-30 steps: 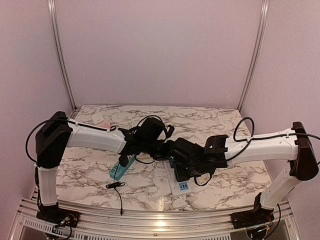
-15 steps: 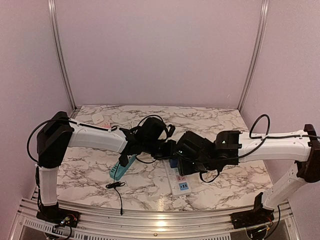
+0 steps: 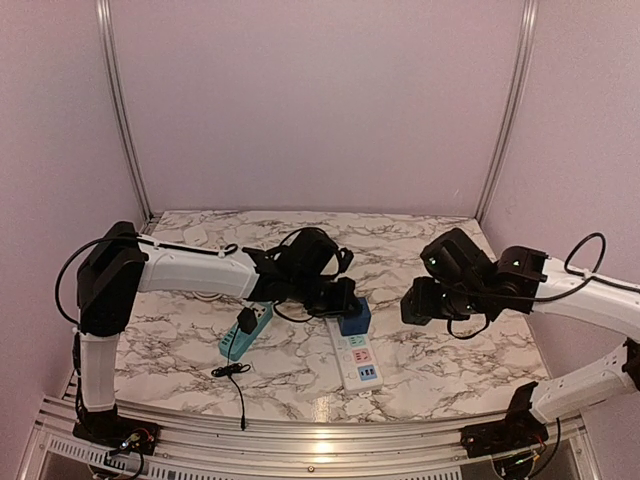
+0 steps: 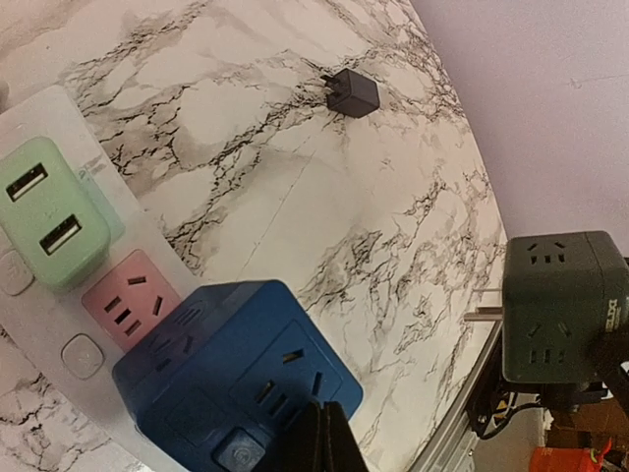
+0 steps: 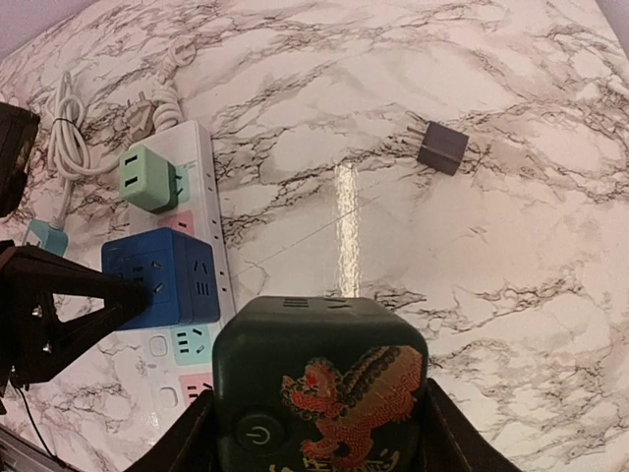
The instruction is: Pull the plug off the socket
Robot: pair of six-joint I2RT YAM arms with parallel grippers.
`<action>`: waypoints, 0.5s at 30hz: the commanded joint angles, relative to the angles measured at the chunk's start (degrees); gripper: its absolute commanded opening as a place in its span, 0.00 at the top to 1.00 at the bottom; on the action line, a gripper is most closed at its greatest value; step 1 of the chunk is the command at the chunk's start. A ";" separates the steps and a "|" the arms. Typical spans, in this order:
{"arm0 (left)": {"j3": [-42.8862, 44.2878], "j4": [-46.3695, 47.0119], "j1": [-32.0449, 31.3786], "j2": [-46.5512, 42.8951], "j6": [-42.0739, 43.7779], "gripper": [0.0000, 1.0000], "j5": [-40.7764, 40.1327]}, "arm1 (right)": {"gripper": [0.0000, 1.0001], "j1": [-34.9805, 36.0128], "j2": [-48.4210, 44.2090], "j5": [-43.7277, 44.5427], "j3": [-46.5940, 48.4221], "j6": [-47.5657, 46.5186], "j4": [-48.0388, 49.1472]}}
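The plug is a dark cube with a red dragon print (image 5: 319, 393). My right gripper (image 5: 319, 418) is shut on it, a finger on each side, and holds it in the air to the right of the socket (image 3: 415, 303). Its metal prongs show in the left wrist view (image 4: 565, 305). The socket is a white power strip (image 3: 357, 362) lying on the marble. A blue cube (image 3: 352, 318) and a green USB adapter (image 5: 147, 177) are plugged into it. My left gripper (image 4: 329, 438) is shut, its tips pressed on the blue cube (image 4: 236, 374).
A teal power strip (image 3: 240, 338) with a black plug lies left of the white one. A thin black cable (image 3: 235, 380) trails toward the front edge. A small dark adapter (image 5: 441, 147) lies loose on the marble. A coiled white cord (image 5: 64, 123) sits at the strip's far end.
My right gripper has lifted the dark cube off the white strip and carried it to the right. The left gripper has stayed pressed on the blue cube.
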 commanded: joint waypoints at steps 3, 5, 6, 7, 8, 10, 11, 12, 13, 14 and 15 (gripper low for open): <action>2.47 -13.64 0.46 3.15 2.70 1.00 -3.98 | 0.76 -11.00 -2.38 -7.92 -2.20 -6.45 10.48; 3.46 -14.09 0.46 2.84 2.92 1.00 -4.19 | 0.76 -14.06 -2.19 -9.53 -2.31 -8.09 12.83; 3.99 -14.32 0.46 2.74 2.89 1.00 -4.19 | 0.76 -15.78 -1.98 -10.88 -2.32 -8.90 14.23; 4.65 -14.49 0.46 2.54 2.92 1.00 -4.16 | 0.76 -17.39 -1.80 -12.59 -2.39 -9.50 15.38; 5.14 -14.68 0.40 2.33 3.03 1.00 -4.10 | 0.76 -19.05 -1.73 -13.84 -2.54 -10.23 16.78; 6.42 -15.07 0.37 1.94 3.38 1.00 -4.25 | 0.77 -23.39 -1.67 -17.41 -3.28 -10.80 20.02; 7.11 -15.21 0.37 1.77 3.58 1.00 -4.36 | 0.77 -25.47 -1.72 -19.31 -3.94 -10.78 21.81; 7.87 -15.47 0.37 1.62 3.67 1.00 -4.60 | 0.77 -27.17 -1.83 -20.87 -4.45 -10.80 23.56; 8.59 -15.74 0.37 1.42 3.93 1.00 -4.74 | 0.77 -29.03 -1.80 -22.11 -4.90 -10.82 25.34; 9.39 -16.04 0.37 1.29 4.04 1.00 -4.87 | 0.78 -30.72 -1.66 -22.71 -5.25 -10.86 26.82; 10.13 -16.35 0.37 0.98 4.07 1.00 -5.03 | 0.78 -32.31 -1.33 -24.97 -5.78 -10.91 28.40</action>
